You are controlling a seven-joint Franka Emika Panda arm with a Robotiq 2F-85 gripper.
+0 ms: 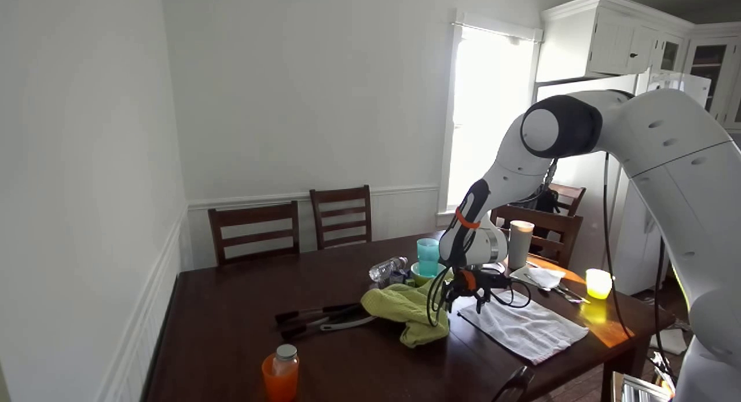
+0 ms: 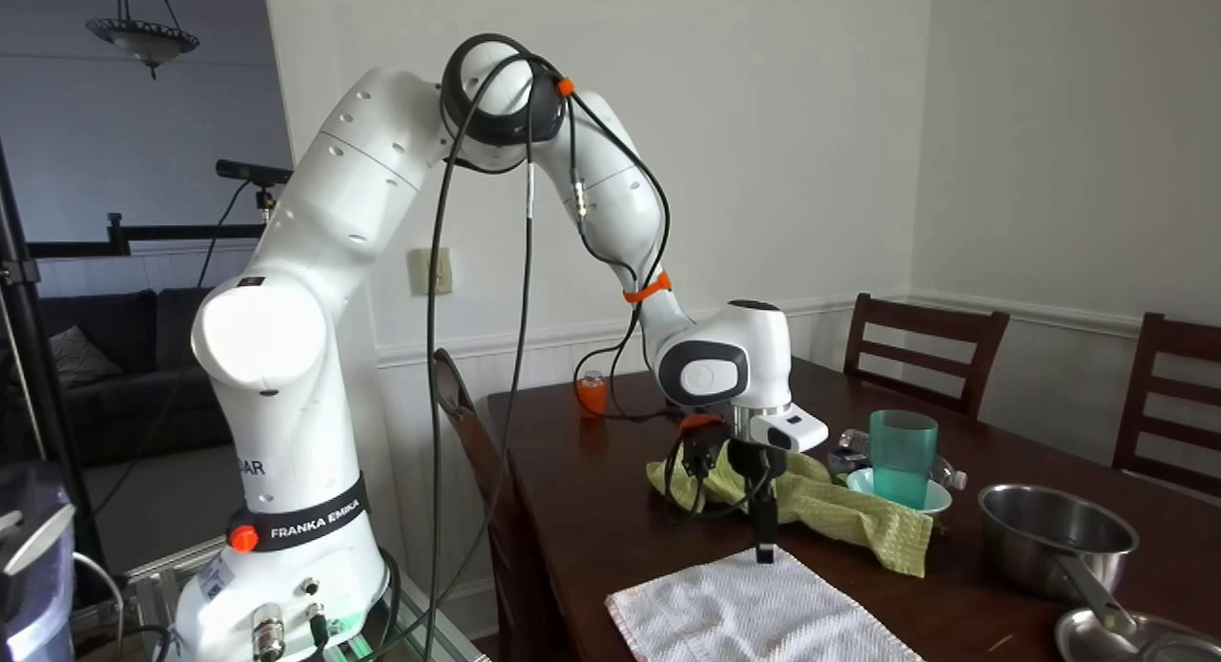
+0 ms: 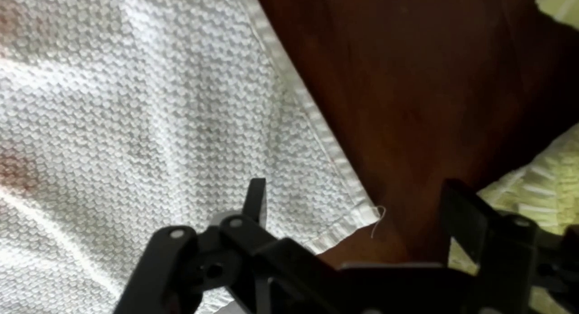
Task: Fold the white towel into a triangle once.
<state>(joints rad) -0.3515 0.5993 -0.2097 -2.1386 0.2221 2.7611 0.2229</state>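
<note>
The white towel lies spread nearly flat on the dark table, with some wrinkles. It also shows in an exterior view, partly cut off at the bottom edge. In the wrist view the towel fills the left side, and one hemmed corner with a loose thread points right. My gripper is open and empty. That corner appears between its two fingers, one over the towel and one beyond the corner. In an exterior view the gripper is low above the towel's edge; whether a fingertip touches the cloth I cannot tell.
A crumpled green towel lies right beside the gripper. A teal cup in a bowl and a plastic bottle are behind it. A saucepan, an orange cup, a grey tumbler and a yellow cup are around.
</note>
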